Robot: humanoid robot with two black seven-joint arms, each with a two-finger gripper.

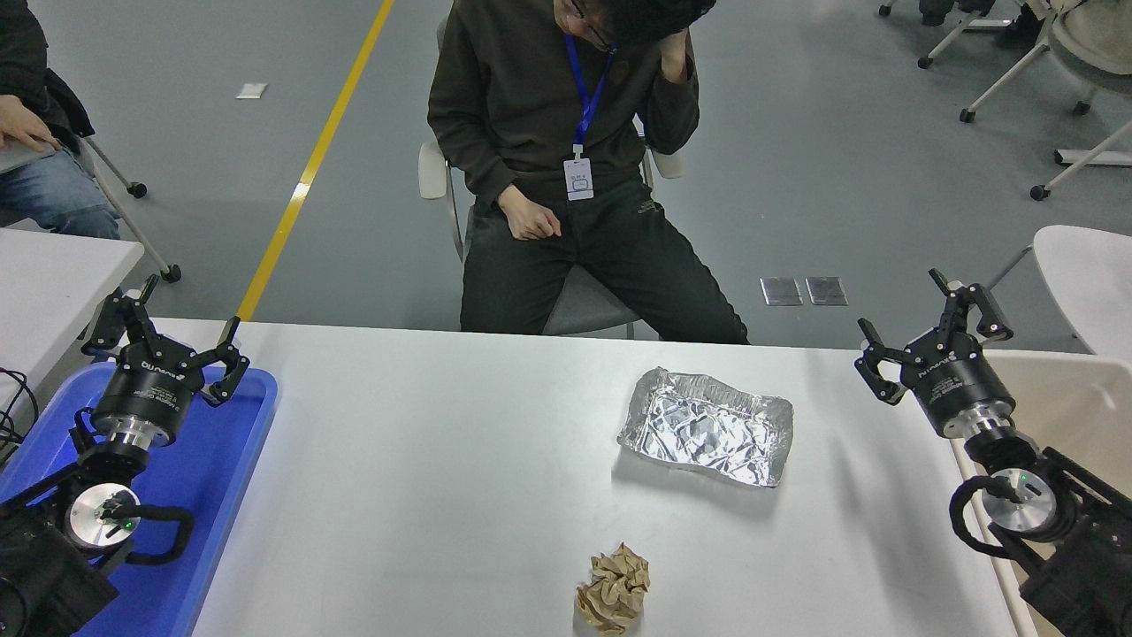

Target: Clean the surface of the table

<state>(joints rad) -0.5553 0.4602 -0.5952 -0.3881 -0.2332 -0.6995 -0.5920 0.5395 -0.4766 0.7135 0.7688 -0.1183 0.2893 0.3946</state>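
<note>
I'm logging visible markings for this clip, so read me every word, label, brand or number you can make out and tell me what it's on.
Left gripper: white lettering on its black body, upside down and too small to read.
Right gripper: white lettering on its body, also too small to read.
Person's trousers: a small pale logo, blurred.
Crumpled foil tray, brown paper ball and table surface: no text.

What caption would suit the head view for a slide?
Crumpled foil tray and brown paper ball on the table surface; both grippers, left and right, open.
</note>
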